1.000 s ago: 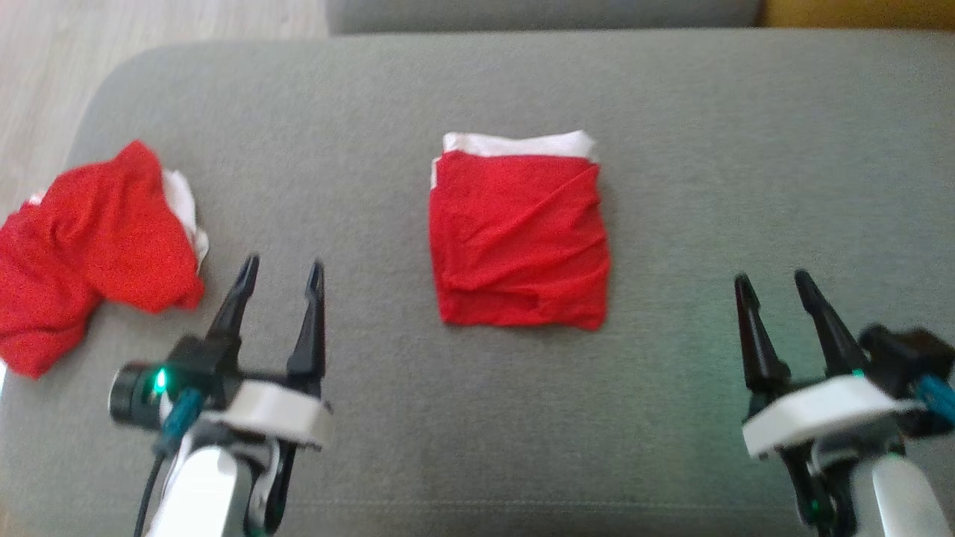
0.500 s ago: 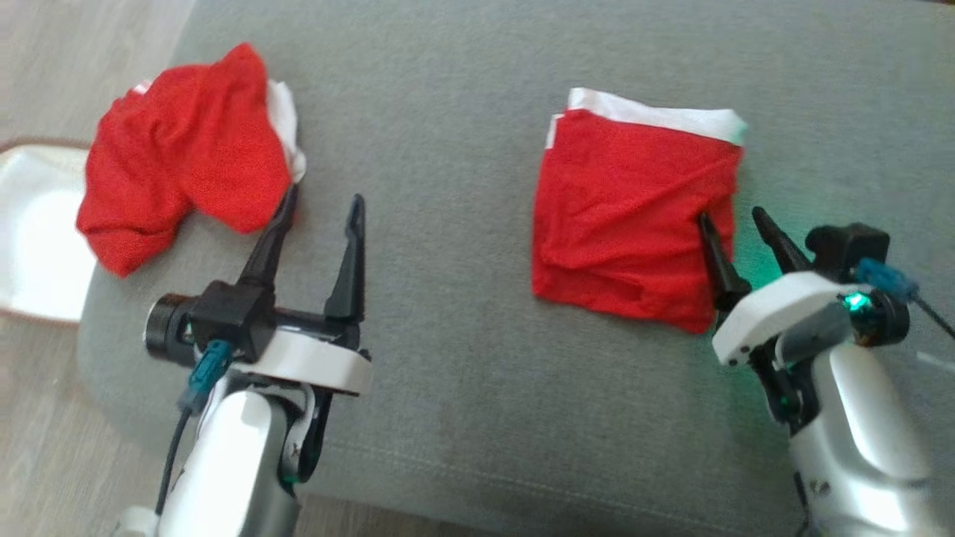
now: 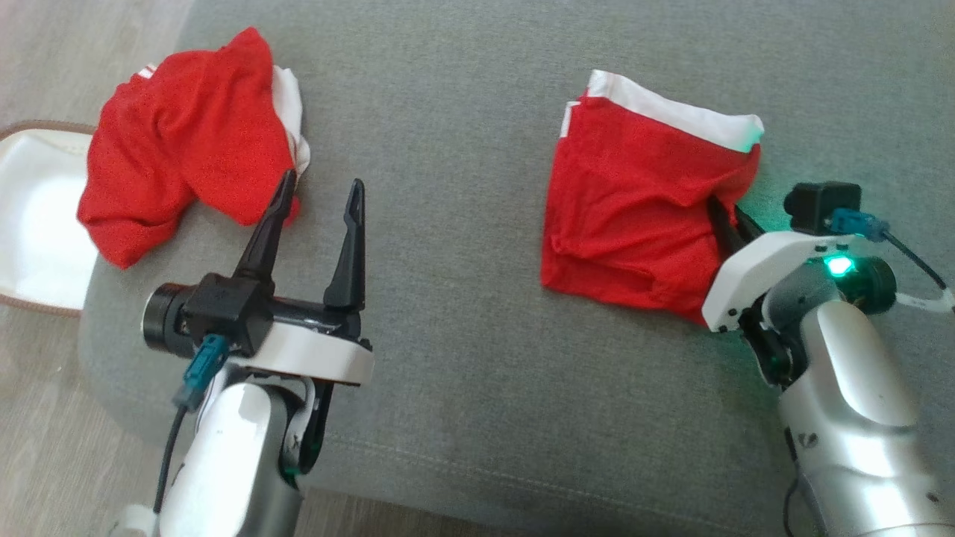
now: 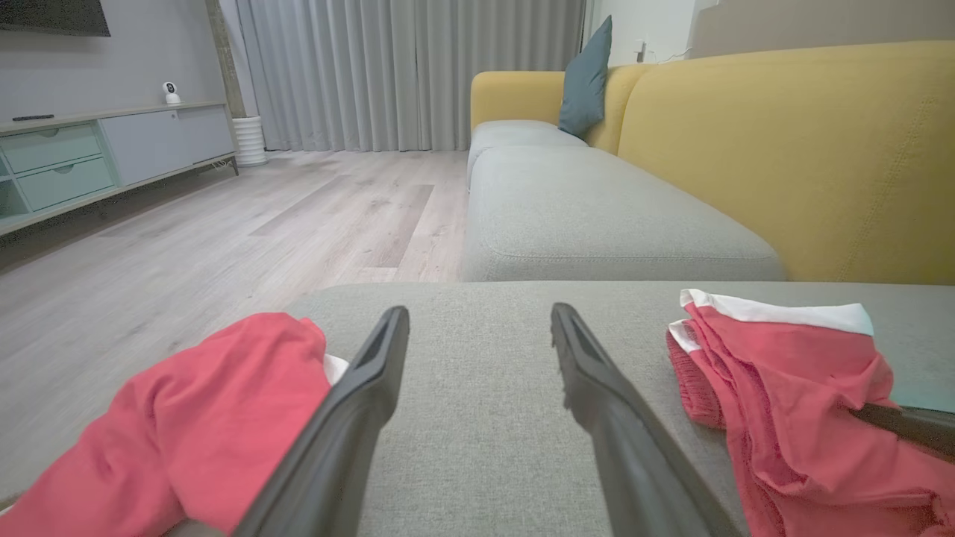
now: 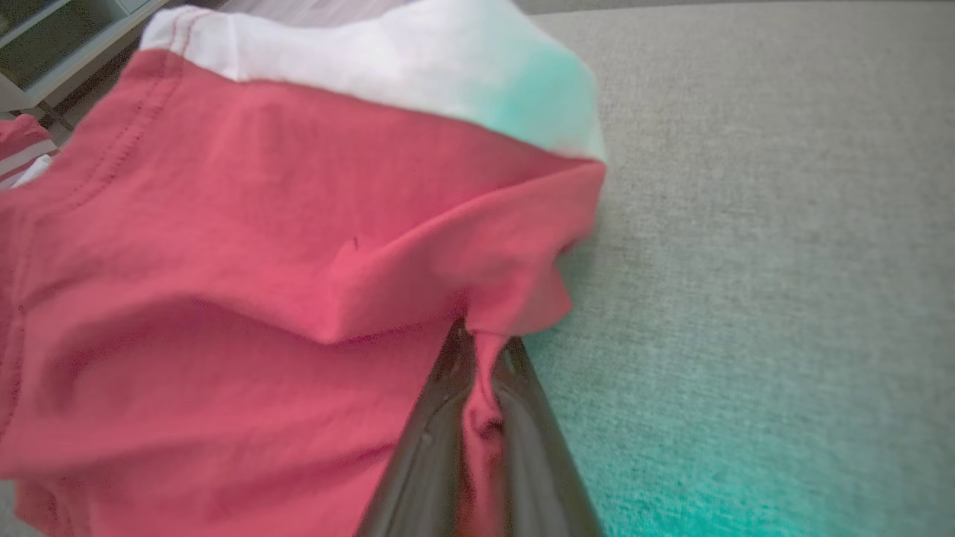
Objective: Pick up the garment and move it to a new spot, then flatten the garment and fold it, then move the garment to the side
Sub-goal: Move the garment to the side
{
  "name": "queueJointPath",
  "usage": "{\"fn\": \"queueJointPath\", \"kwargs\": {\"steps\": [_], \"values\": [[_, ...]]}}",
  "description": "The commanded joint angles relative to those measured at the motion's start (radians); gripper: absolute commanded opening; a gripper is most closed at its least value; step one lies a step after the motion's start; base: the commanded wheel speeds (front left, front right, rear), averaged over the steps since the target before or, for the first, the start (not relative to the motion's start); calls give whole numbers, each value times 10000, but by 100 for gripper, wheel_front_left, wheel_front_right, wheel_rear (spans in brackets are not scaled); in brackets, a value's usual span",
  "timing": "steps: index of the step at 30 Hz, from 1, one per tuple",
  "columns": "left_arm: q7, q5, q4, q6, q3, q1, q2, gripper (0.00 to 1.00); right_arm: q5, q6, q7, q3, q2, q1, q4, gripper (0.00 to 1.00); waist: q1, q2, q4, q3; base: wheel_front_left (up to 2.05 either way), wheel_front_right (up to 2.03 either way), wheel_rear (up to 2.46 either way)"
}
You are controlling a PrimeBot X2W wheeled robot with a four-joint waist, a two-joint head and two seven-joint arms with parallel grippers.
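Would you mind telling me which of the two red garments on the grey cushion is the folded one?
The folded red garment on the right, a squarish stack pinched by the right gripper; the crumpled red garment lies left.

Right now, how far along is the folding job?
Done: the folded garment lies as a red square on the cushion, so flattening and folding look finished. In hand: the right hand is shut on its right edge, cloth pinched between the fingers; the left hand is open, holding nothing, beside a crumpled garment. Left: carrying the folded garment to the side.
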Motion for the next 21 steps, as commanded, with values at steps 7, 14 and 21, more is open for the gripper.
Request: {"fn": "queueJointPath", "kwargs": {"steps": [7, 14, 21], "values": [[-56, 245, -415, -86, 530, -195, 206, 100, -172, 39, 149, 785, -23, 504, -1639, 0, 0, 0, -902, 24, 0, 0, 0], [-56, 358, -563, -136, 631, -115, 441, 100, -14, 39, 503, 1083, -443, 1360, -3074, 0, 0, 0, -2201, 71, 0, 0, 0], [13, 500, -845, -264, 458, -180, 683, 100, 264, 39, 729, 1200, -971, 1741, -3968, 0, 0, 0, -3728, 366, 0, 0, 0]]}}
